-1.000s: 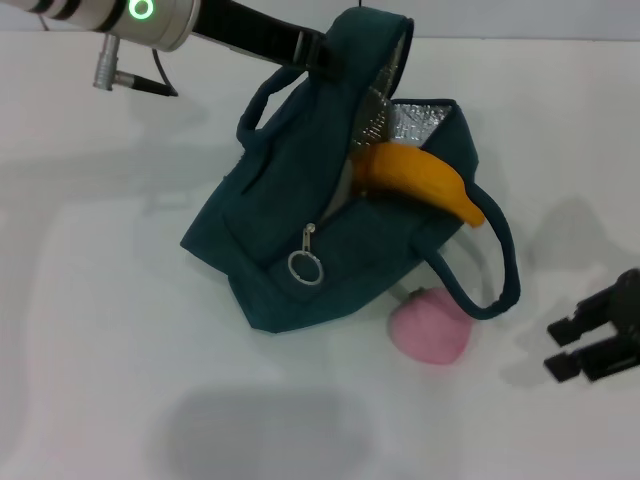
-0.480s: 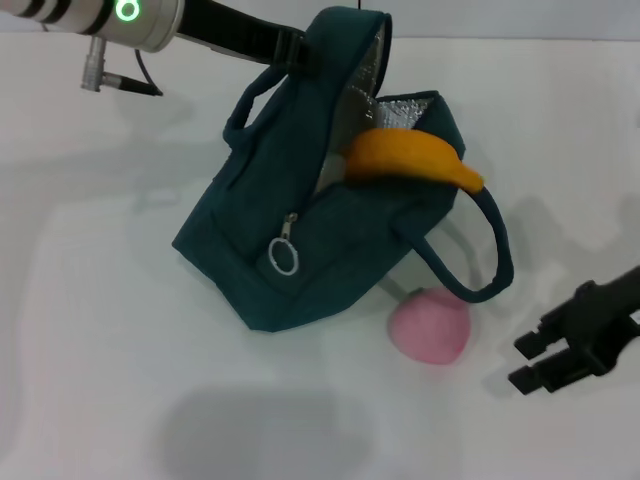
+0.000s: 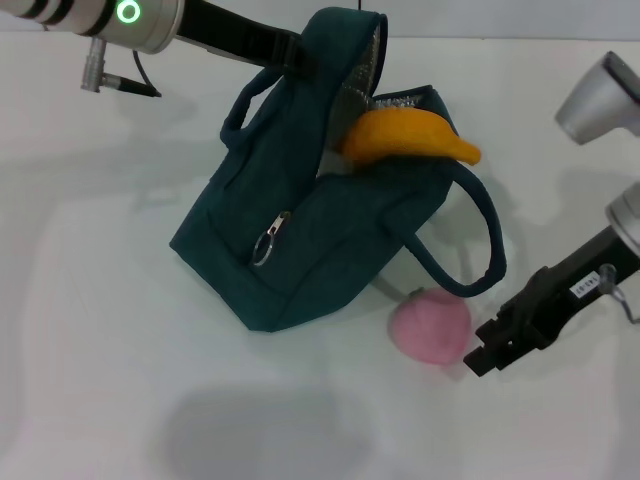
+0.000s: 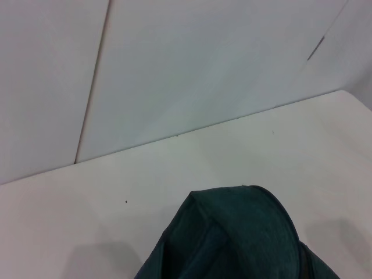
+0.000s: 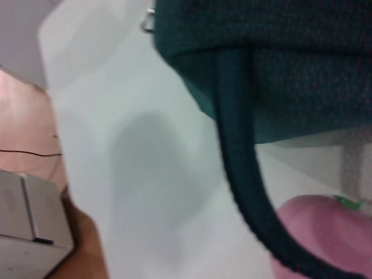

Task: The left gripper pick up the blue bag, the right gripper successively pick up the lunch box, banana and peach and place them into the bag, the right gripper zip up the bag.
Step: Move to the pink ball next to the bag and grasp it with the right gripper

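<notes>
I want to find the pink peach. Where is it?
In the head view, the peach sits on the white table just in front of the blue bag, below its drooping handle, with the right hand right beside it.

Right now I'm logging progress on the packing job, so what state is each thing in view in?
blue bag: unzipped, top held up by the left gripper.
banana: lying in the bag's mouth, one end sticking out.
peach: on the table, outside the bag, not gripped.
right gripper: open, right beside the peach.
lunch box: not visible.
</notes>
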`<state>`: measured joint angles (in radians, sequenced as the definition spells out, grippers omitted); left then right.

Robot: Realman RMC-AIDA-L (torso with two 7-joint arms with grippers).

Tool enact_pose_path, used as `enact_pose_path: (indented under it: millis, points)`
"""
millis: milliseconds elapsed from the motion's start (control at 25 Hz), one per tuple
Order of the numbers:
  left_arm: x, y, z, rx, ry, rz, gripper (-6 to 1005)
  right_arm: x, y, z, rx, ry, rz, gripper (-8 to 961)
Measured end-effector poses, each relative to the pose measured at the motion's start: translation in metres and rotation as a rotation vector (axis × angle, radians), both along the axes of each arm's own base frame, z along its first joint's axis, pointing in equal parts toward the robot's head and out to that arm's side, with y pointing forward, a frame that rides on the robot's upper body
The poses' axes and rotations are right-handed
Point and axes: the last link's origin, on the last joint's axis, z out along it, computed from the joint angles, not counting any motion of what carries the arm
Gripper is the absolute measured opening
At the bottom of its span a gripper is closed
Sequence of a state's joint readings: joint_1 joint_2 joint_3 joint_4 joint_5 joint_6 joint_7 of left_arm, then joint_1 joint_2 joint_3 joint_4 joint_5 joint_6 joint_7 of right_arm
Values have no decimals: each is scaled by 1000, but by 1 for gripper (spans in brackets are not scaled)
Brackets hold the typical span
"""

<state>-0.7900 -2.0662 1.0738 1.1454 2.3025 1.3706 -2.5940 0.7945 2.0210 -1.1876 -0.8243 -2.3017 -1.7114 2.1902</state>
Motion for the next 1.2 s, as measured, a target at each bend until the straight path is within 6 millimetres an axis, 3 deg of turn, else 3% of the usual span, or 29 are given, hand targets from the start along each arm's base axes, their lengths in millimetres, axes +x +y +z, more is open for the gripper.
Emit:
enact_pose_path:
  millis: [640, 1200]
  points:
    - [0, -2, -3, -8, -8, 3, 36, -8, 11, -25, 46, -126, 88, 465]
    - [0, -2, -4, -8, -10, -2, 36, -20, 15, -35, 58, -122, 137, 450]
